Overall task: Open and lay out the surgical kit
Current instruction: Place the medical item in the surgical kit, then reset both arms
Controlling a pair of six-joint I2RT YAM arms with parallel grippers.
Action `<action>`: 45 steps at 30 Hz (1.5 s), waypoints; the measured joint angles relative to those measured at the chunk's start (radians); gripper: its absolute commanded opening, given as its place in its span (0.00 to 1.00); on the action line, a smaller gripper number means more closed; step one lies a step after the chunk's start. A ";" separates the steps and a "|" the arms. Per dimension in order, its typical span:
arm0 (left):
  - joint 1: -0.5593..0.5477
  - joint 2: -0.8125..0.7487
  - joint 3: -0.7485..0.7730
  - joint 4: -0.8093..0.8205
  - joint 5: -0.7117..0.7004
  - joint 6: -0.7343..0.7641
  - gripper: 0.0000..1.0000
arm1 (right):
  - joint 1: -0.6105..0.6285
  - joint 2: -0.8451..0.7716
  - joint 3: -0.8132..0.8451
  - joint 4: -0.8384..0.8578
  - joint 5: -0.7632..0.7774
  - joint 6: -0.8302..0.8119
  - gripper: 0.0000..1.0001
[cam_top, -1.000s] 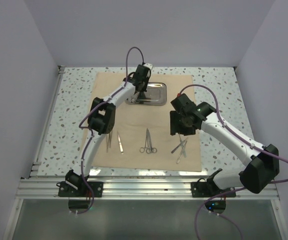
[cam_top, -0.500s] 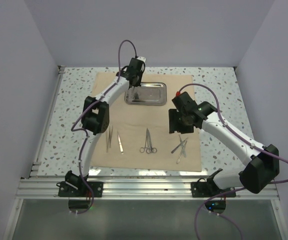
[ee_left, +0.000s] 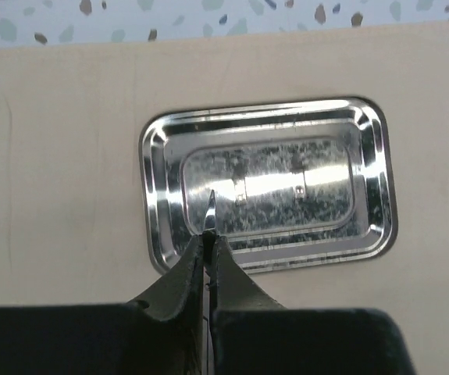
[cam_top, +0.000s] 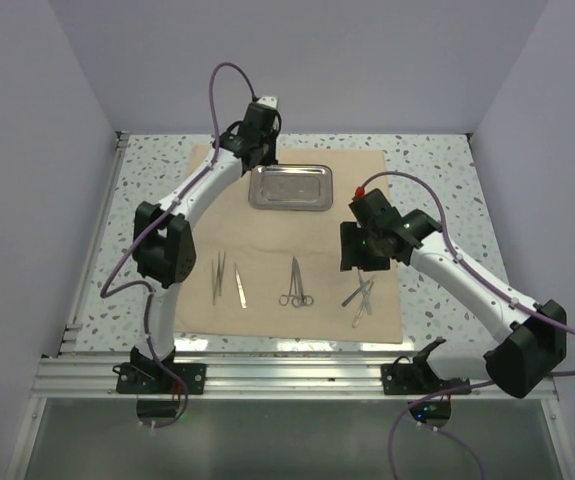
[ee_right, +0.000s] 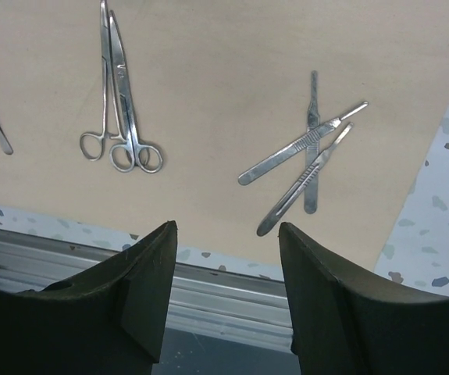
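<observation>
Right gripper [ee_right: 226, 228] hangs above the near right part of the cloth wrap [cam_top: 267, 235], jaws about half apart with nothing between them. By my reckoning the next thing to go for is the untidy bunch of three thin handles [ee_right: 310, 152], crossed over one another by the cloth's right edge. In the right wrist view they sit off to the right of my finger gap, not under it. One handle runs straight from the cloth's near edge toward its far edge and the other two slant across it, so I'd judge the wrist needs turning to close across a single one. This arm is plainly the nearer.

Along the cloth's near strip, the ringed forceps [cam_top: 297, 285] lie toward the middle and the tweezers [cam_top: 219, 277] toward the left, all running near to far. On the cloth's far half sits the steel tray [ee_left: 326, 211], bare. Left gripper [ee_left: 208, 234] hovers over the cloth's far left, closed tight. A bright sliver shows at its tips, and I cannot tell whether anything is pinched.
</observation>
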 measured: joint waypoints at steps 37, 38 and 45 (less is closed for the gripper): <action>-0.481 -0.441 -0.724 -0.120 -0.175 -0.598 0.56 | -0.009 -0.309 -0.063 -0.079 0.096 0.048 0.94; -0.484 -0.481 -0.725 -0.131 -0.185 -0.587 0.54 | -0.009 -0.334 -0.053 -0.081 0.105 0.050 0.96; -0.492 -0.950 -0.804 -0.126 -0.312 -0.439 0.56 | -0.009 -0.511 0.045 -0.014 0.194 0.050 0.98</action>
